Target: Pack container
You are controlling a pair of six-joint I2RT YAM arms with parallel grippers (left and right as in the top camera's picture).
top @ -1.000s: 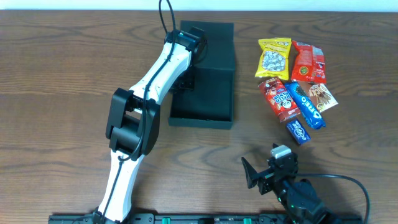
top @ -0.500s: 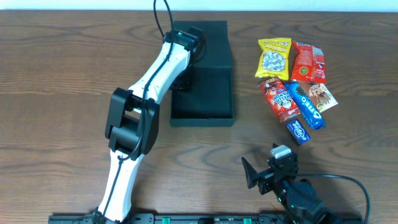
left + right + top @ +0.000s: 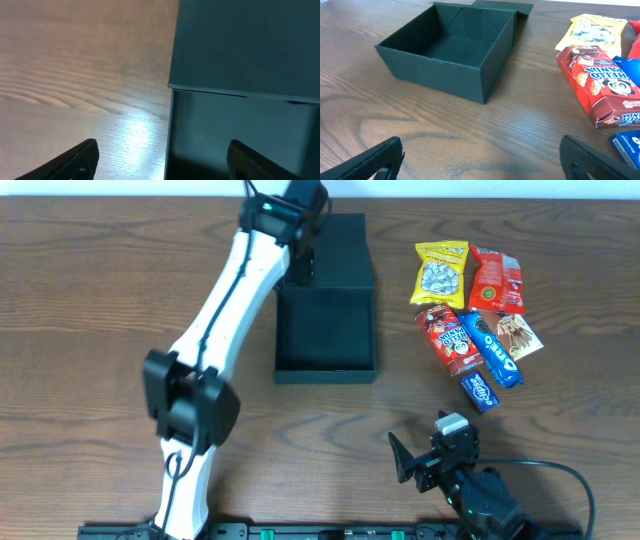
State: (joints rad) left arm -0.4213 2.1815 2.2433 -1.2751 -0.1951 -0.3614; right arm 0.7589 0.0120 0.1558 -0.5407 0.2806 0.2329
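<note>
Container (image 3: 325, 330) open, empty; left claw (image 3: 162, 152) wide at its hinge edge, right claw (image 3: 482, 150) wide, nothing held: suggest right pinches small blue packet (image 3: 480, 392) across its narrow width.

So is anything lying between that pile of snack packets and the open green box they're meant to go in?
Nothing visible does. Only bare table separates the snack packets from the container, whose lid is folded back. The left arm reaches over its far left side, away from that path.
</note>
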